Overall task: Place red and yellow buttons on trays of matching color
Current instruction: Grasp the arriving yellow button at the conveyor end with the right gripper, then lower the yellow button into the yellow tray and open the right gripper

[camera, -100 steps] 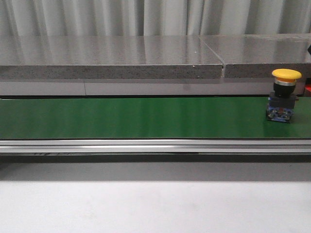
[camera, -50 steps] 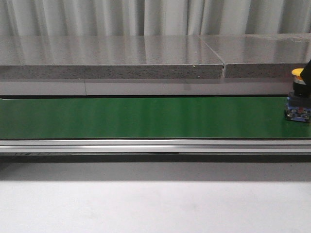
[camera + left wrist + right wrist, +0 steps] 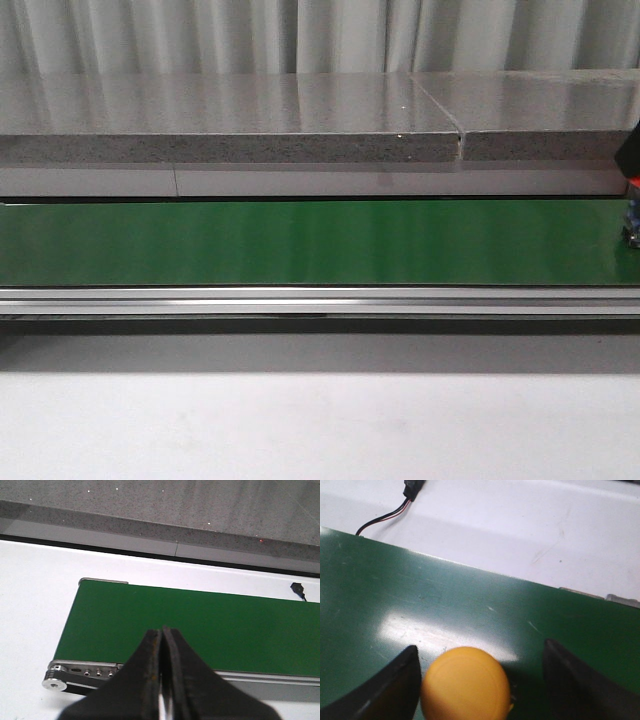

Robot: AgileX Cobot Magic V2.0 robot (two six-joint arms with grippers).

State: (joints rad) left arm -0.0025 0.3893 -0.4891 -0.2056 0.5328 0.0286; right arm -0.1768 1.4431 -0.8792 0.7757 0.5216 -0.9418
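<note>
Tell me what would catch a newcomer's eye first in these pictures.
The yellow button on the green conveyor belt, sitting between the open fingers of the right gripper, nearer one finger than the other. In the front view the belt looks bare, with the button just a sliver at its right end. The left gripper hangs shut above the belt's other end.

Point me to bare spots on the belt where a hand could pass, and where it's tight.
The green belt is bare across nearly all of the front view, between the grey ledge behind and the aluminium rail in front. It is crowded only at the far right edge, where the right gripper straddles the yellow button. The left gripper hangs shut above the belt's left end.
</note>
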